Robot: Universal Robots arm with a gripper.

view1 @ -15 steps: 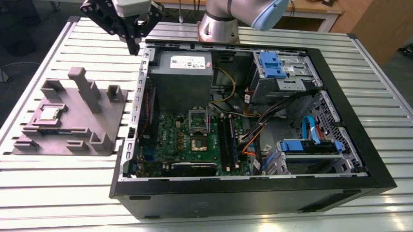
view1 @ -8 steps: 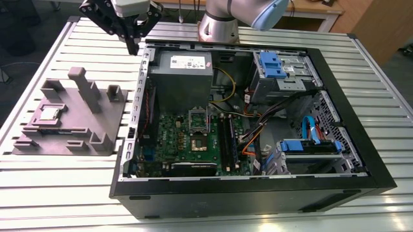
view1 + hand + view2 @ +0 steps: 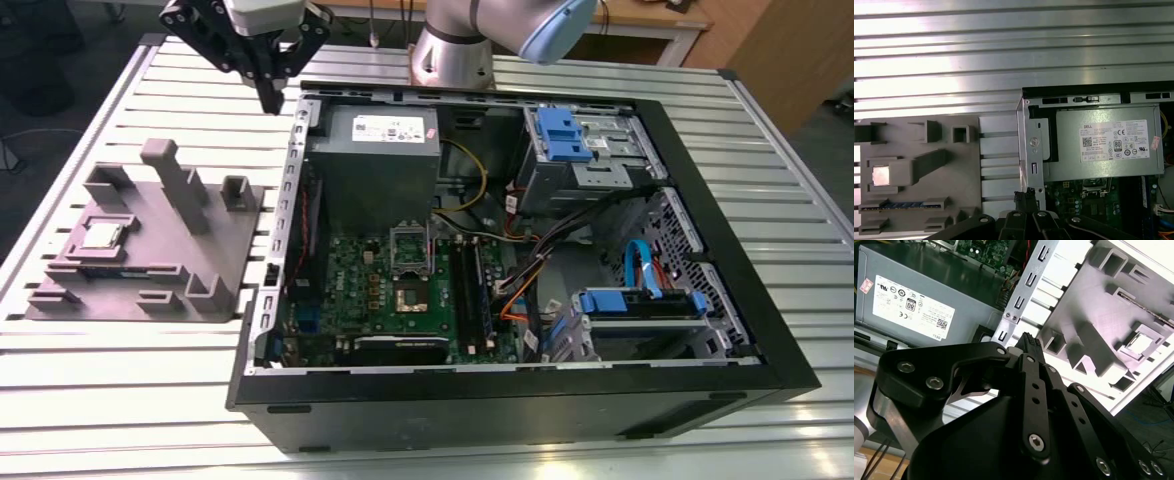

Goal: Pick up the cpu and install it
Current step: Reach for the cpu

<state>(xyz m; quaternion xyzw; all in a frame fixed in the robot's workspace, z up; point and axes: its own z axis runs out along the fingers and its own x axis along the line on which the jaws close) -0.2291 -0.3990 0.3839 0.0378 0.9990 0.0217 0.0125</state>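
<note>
The hand (image 3: 274,100) is narrow: its two black fingers meet at the tips with nothing between them. The step in hand looks like the reach for the cpu, which is not yet picked up. To do it well, the hand would likely need to widen before it gets down to the chip and come square over it. It should then take the chip by two opposite edges, so it lifts flat and clear of the posts beside it.

The hand points roughly straight down, held high on the arm. It hangs over the metal edge of the case (image 3: 534,410), just beside the grey power supply (image 3: 374,170). Below the hand, on the side away from the case but only a narrow gap from it, a grey holder (image 3: 227,250) stands on the slatted worktop (image 3: 134,400). The cpu (image 3: 104,235) lies flat in a square recess of that holder. On the hand's other side, deeper in the case, the socket (image 3: 410,297) sits on the green board (image 3: 360,290).
</note>
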